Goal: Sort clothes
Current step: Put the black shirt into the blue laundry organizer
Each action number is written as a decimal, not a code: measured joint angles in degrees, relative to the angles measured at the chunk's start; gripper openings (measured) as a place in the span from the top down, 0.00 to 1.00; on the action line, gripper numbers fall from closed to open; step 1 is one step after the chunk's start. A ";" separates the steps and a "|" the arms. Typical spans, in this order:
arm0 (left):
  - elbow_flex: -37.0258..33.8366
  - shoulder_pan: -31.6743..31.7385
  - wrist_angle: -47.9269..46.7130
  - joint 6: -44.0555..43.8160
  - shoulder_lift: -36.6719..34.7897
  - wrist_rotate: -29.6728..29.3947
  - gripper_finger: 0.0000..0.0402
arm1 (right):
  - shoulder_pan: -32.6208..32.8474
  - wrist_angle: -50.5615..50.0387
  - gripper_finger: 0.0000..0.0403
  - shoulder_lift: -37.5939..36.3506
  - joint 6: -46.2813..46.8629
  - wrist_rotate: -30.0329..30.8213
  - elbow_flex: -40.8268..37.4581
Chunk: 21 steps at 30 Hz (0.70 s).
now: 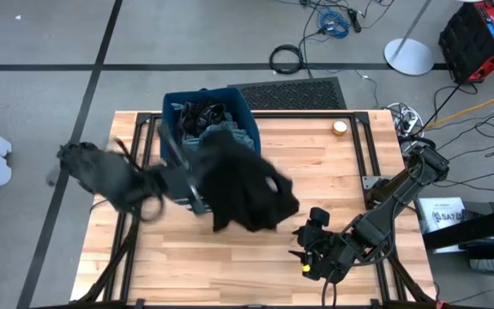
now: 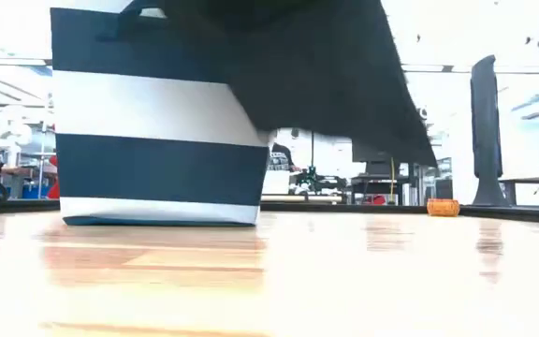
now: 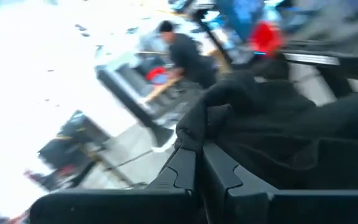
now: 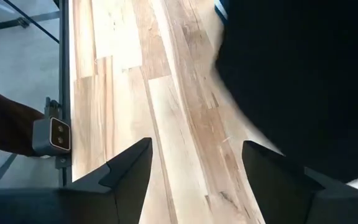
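A black garment [image 1: 247, 184] hangs in the air beside the navy bin [image 1: 171, 110] at the table's far middle, with my left gripper [image 1: 195, 190] shut on it. In the low view the garment [image 2: 335, 65] hangs clear of the tabletop in front of the navy-and-white striped bin [image 2: 157, 122]. Dark and grey clothes [image 1: 208, 120] lie inside the bin. My right gripper [image 1: 309, 257] stands open near the table's near right, tilted down over bare wood, with the garment [image 4: 297, 74] beyond its fingers. My left gripper [image 3: 199, 163] pinches a bunched fold of the black garment [image 3: 197, 127] between its two fingers, which lie about level. One layer or several, I cannot tell. The garment spreads and hangs beyond and below the fingers, lifted clear of the table.
A small tan roll [image 1: 340, 127] lies near the table's far right edge. Bare wood [image 1: 178, 257] lies along the near side. A person [image 3: 188, 53] shows in the room beyond the table in the left wrist view.
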 joint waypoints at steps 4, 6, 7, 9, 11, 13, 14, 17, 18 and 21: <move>8.10 3.35 3.71 8.76 -0.01 -3.57 0.98 | 0.00 -0.87 0.41 0.00 0.02 -0.02 0.00; 11.50 5.01 7.23 12.70 -0.06 -4.12 0.98 | -0.02 -1.18 0.41 0.00 0.03 -0.04 0.00; 11.55 5.88 11.07 15.06 -0.43 -4.29 0.98 | 0.00 -1.19 0.41 0.00 0.04 -0.05 0.00; 10.71 7.49 20.79 21.46 -1.98 -4.35 0.98 | -0.02 -1.27 0.41 0.00 0.04 -0.04 0.00; 11.51 8.59 26.36 26.23 -2.76 -4.36 0.98 | -0.02 -1.45 0.41 0.00 0.04 -0.07 0.00; 11.56 9.48 30.20 28.88 -3.90 -3.86 0.98 | -0.02 -1.70 0.41 0.00 0.09 -0.19 0.00; 11.57 9.93 31.08 30.00 -4.37 -3.81 0.98 | -0.02 -1.77 0.41 0.00 0.09 -0.26 0.00; 11.59 11.28 31.41 30.41 -6.02 -4.22 0.98 | -0.02 -2.35 0.41 0.01 0.09 -0.31 0.00; 11.59 11.85 31.35 30.51 -6.44 -4.54 0.98 | -0.02 -2.62 0.41 0.02 0.09 -0.33 0.00; 11.57 13.68 31.07 31.64 -7.28 -6.27 0.98 | -0.02 -3.17 0.41 0.02 0.09 -0.33 0.00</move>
